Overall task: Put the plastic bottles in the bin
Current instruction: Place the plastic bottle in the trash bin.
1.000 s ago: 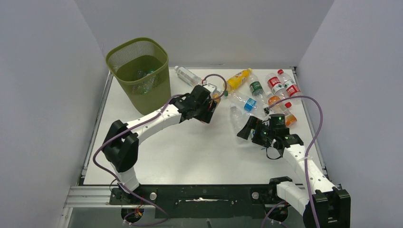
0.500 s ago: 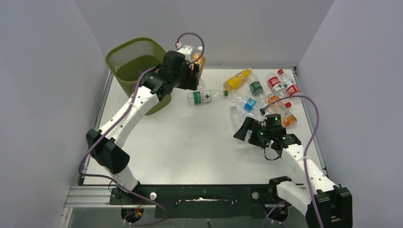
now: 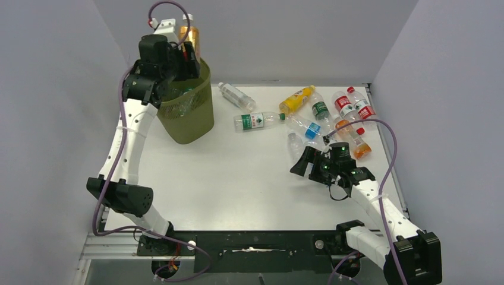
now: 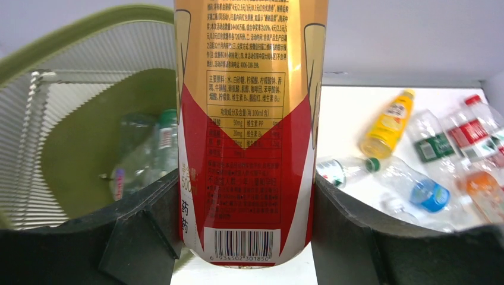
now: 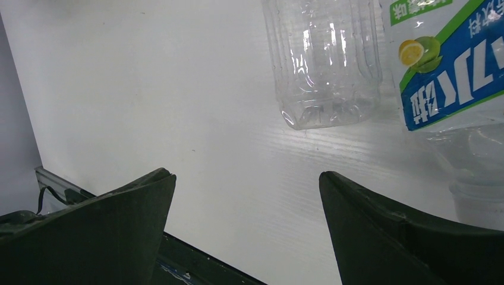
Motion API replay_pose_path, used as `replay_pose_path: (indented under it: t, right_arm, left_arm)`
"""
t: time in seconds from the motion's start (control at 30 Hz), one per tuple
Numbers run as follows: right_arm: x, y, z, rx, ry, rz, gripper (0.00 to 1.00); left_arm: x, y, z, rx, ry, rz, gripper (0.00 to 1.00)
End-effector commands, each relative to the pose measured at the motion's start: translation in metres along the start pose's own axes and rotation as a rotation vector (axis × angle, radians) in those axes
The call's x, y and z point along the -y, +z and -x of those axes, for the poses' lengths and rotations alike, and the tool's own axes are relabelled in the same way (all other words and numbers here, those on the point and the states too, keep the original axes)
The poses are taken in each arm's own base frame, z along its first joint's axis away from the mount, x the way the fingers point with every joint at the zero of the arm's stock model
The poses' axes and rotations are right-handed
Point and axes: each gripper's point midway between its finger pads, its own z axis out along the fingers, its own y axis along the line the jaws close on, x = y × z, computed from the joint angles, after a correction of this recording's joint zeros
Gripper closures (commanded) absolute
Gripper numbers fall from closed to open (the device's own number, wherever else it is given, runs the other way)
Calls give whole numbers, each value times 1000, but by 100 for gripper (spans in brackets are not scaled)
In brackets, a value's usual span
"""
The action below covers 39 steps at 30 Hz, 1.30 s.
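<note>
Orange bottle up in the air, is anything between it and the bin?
Nothing visible. The left gripper holds the bottle up near the bin's rim; the bin's top is open, with bottles only down inside.

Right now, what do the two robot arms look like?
The left arm and right arm are slim white tubes joined by chunky black joints. A purple cable loops along each. The right arm's wrist shows small green lights. Each ends in two dark wedge-shaped fingers.

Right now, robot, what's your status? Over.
Left gripper shut on gold-and-red bottle, raised by the bin rim. Right gripper open, low over table beside a clear bottle. Nothing between held bottle and bin.
</note>
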Motion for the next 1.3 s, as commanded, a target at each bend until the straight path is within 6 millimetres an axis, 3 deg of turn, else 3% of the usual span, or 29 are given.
replay_pose_path:
  t: [0.0, 0.1, 0.17, 0.37, 0.57, 0.8, 0.97, 1.07, 1.27]
  right_arm:
    - [-15, -1, 12, 42, -15, 48, 2]
    - [-15, -1, 10, 41, -14, 49, 2]
    - [-15, 0, 10, 42, -12, 50, 2]
    - [-15, 2, 10, 37, -14, 53, 2]
    - [-17, 2, 11, 36, -21, 54, 2]
    - [-16, 3, 6, 30, -7, 55, 2]
    - [-17, 5, -3, 8, -6, 67, 2]
    - [-17, 7, -7, -18, -19, 72, 2]
    - [-24, 8, -7, -47, -51, 95, 2]
  left_arm:
    - [-34, -12, 37, 86, -20, 38, 52]
    - [-57, -5, 32, 58, -29, 82, 49]
    - [-68, 0, 26, 34, -29, 115, 38]
    - [-81, 1, 19, 6, -32, 167, 19]
    - [-89, -4, 20, -1, -50, 199, 17]
    - [-65, -32, 42, 53, -91, 113, 16]
    - [-59, -61, 60, 117, -105, 110, 16]
    - [-54, -71, 62, 136, -132, 84, 15]
    - [-37, -71, 55, 119, -174, 20, 15]
